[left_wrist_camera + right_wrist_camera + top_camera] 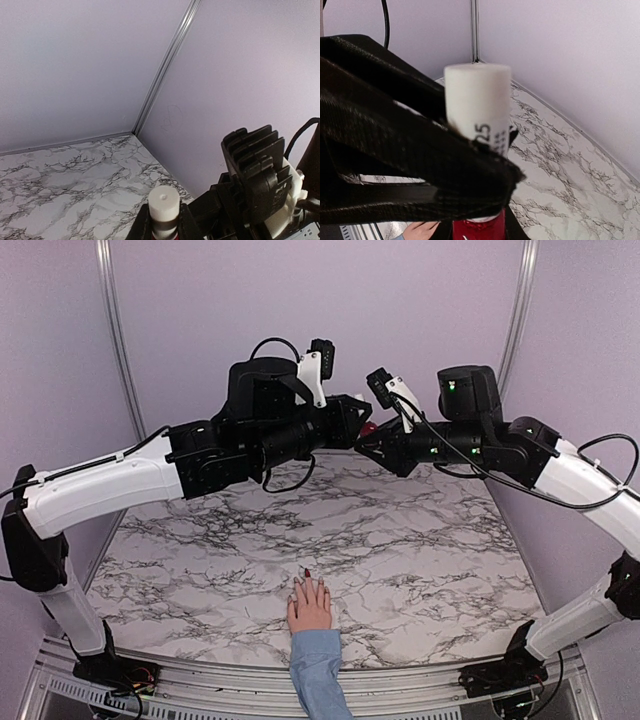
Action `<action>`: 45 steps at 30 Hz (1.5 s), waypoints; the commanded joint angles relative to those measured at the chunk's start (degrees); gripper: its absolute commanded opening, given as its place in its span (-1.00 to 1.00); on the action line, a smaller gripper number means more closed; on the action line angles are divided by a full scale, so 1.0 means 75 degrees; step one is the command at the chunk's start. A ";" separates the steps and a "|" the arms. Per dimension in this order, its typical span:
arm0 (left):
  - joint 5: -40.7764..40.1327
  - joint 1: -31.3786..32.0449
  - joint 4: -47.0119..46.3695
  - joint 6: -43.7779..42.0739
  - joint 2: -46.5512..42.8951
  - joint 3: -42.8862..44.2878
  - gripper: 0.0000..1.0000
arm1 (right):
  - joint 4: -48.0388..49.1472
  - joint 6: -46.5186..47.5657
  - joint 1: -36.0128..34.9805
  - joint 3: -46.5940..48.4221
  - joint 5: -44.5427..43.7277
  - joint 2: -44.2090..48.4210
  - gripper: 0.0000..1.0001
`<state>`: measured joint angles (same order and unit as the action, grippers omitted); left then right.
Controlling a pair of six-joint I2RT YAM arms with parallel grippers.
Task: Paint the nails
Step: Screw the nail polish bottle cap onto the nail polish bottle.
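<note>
left gripper (pixel 164 222): closed tight on the white cap (pixel 163 202), one finger on each side of it
right gripper (pixel 479 231): closed on the polish bottle (pixel 480 227); the dark red body shows below the white cap, low in its wrist view
cap/bottle: cap is on the bottle, both on one axis; left fingers (pixel 420 165) cross in front of the cap
step (my read): uncapping, left pulls cap and brush while right holds the body
where: both grippers meet high over the far middle of the table (pixel 420 540), bottle between them
nails (pixel 307 574): on the hand (pixel 310 608) lying flat at the near edge, centre, blue sleeve (pixel 318 672) trailing off the table
direction from jaws: down and back toward the arm bases, well apart from both grippers
hand long axis: near-to-far, fingertips pointing at the far wall, so toward the grippers
nearer arm: about equal, hand sits between the two bases; the left carries the cap, so it makes the descent
nail state: the longest fingertip looks dark red from above, the rest are too small to tell
writing: "25" on the cap in the right wrist view; finer print beside it is unreadable, no brand legible
</note>
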<state>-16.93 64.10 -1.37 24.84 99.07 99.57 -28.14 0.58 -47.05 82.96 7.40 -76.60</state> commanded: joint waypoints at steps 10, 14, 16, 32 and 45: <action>0.1634 -0.0152 -0.0813 0.0021 -0.0589 -0.1076 -1.00 | 0.0472 0.0561 -0.0049 0.0623 0.1992 0.0168 -1.00; 0.3149 -0.0419 -0.1213 -0.0058 -0.0863 -0.1660 -1.00 | 0.0700 0.0579 -0.0036 0.0791 0.2930 0.0216 -1.00; 0.3825 -0.0538 -0.1305 -0.0128 -0.0956 -0.1877 -1.00 | 0.0733 0.0612 -0.0043 0.0927 0.3374 0.0206 -1.00; 0.7754 -0.0851 -0.1416 -0.1384 -0.0927 -0.2091 -1.00 | 0.1695 0.0303 0.0005 0.1239 0.6534 0.0105 -1.00; 0.5261 -0.1423 -0.2640 -0.0633 -0.2216 -0.2975 0.15 | 0.1121 0.0605 0.0029 0.0260 0.4167 -0.0136 -1.00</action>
<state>32.23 55.07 -21.26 19.09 87.07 80.16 -25.26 5.28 -46.35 86.94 46.09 -77.36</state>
